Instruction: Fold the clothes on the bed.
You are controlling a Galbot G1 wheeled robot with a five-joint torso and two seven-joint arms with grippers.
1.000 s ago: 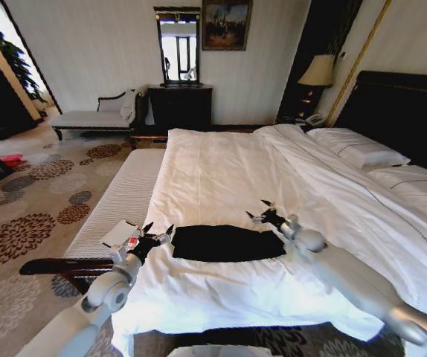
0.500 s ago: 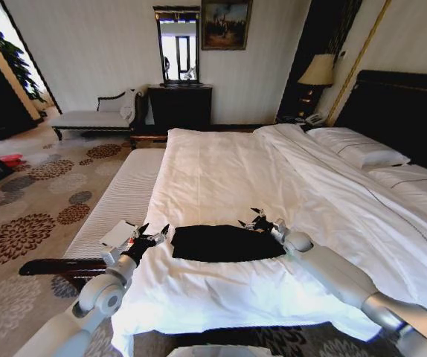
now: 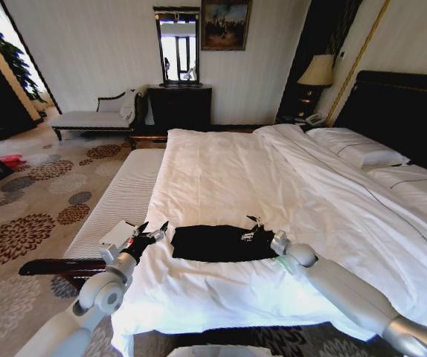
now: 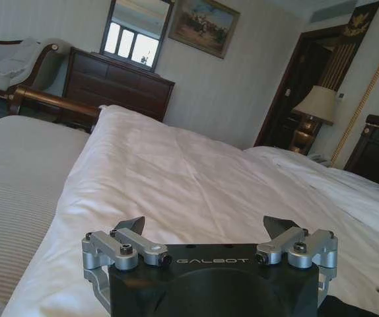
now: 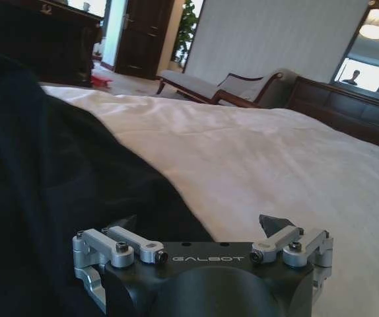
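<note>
The clothes are a black T-shirt point(image 3: 212, 243), lying flat as a wide dark band near the front edge of the white bed point(image 3: 221, 167). My left gripper point(image 3: 152, 231) hovers open just off the shirt's left end, above the bed's corner, with white sheet between its fingers point(image 4: 129, 225). Over the shirt's right end my right gripper point(image 3: 255, 228) is low and open. In the right wrist view point(image 5: 199, 223) one finger lies over the black fabric point(image 5: 51, 178) and the other over bare sheet. The shirt's lettering is hidden.
A white striped bench point(image 3: 124, 195) with a dark wood frame runs along the bed's left side, with a small white item point(image 3: 117, 233) on it. Pillows point(image 3: 358, 152) and a dark headboard point(image 3: 403, 111) lie to the right. A dresser point(image 3: 180, 105) and chaise point(image 3: 94, 115) stand against the far wall.
My right gripper has moved left and nearer, from beside the shirt's far right corner to over its right end. The left gripper has barely shifted.
</note>
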